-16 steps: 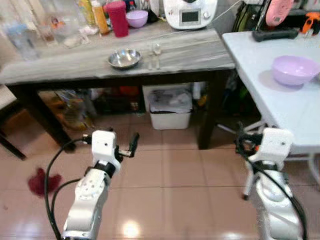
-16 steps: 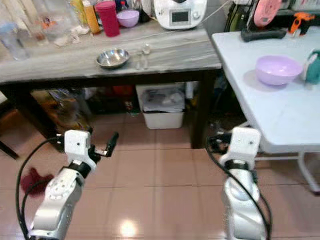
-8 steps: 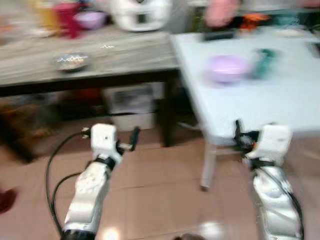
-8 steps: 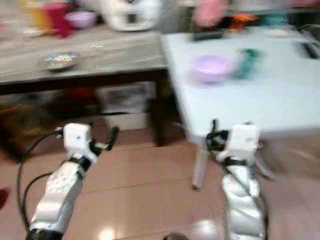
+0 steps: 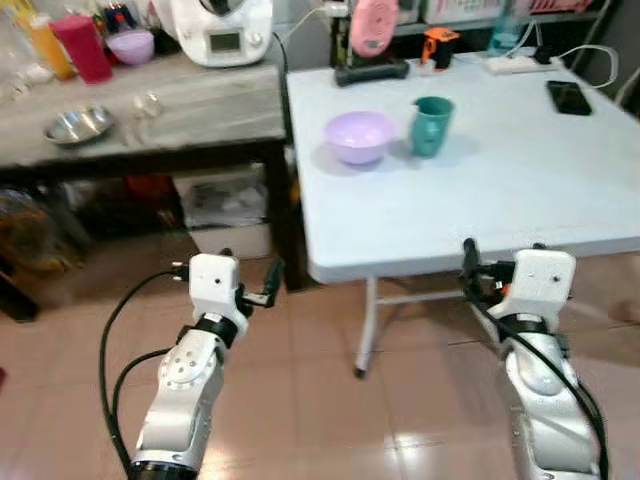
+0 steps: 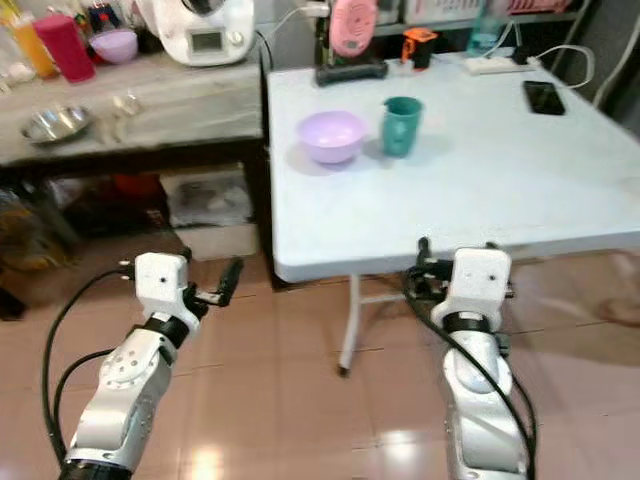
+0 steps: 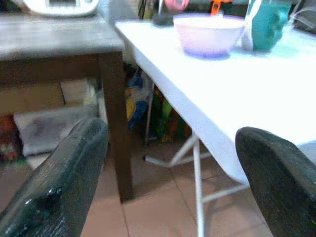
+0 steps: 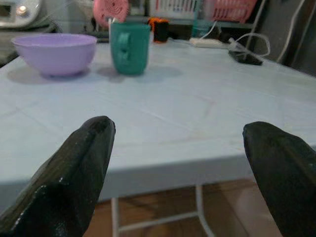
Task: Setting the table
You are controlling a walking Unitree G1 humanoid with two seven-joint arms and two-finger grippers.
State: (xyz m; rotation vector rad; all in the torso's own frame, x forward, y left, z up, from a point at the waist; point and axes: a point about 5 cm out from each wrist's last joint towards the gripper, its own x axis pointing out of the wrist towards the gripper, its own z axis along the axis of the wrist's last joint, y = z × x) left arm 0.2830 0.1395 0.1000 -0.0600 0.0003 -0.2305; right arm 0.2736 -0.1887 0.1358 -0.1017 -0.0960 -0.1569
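A white folding table stands right in front of me. On its far left part sit a lilac bowl and, beside it, a teal mug. To the left, a grey wooden side table carries a steel bowl, a fork and a spoon, a red cup and a second lilac bowl. My left gripper hangs open and empty over the floor, slightly above table height. My right gripper is open and empty just at the white table's front edge, a little above its top.
A white kitchen appliance stands at the back of the wooden table, and a white bin sits underneath. A black phone, a power strip and a pink gadget lie along the white table's far side. Tiled floor lies below.
The camera has swung to the right: the wooden table slid to the left and the white table now lies before me, sharp after the blur. Both arms keep their pose.
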